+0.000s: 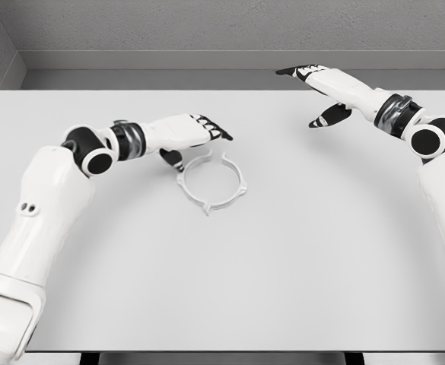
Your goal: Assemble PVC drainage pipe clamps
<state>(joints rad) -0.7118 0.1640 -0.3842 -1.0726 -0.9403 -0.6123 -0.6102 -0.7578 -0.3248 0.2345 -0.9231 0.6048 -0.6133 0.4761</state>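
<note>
Work surface: a white table (298,274) spans nearly the full head view; its near half carries only the two forearms entering at the lower left and lower right.

Task part: one white pipe clamp (211,181), a thin ring with a gap at its far side and small tabs on its rim, lies flat on the table left of centre.

Left hand (195,134): positioned just beyond and left of the clamp, palm down, fingers extended toward the right over the ring's far-left edge, thumb hanging down beside that rim. The fingers are loosely spread and grip nothing. Whether the thumb touches the clamp cannot be determined.

Right hand (321,90): positioned near the table's far edge, right of centre, well apart from the clamp. Fingers extended toward the left, thumb pointing down-left; it is relaxed and empty.

Background: a grey wall (207,30) stands behind the table.
</note>
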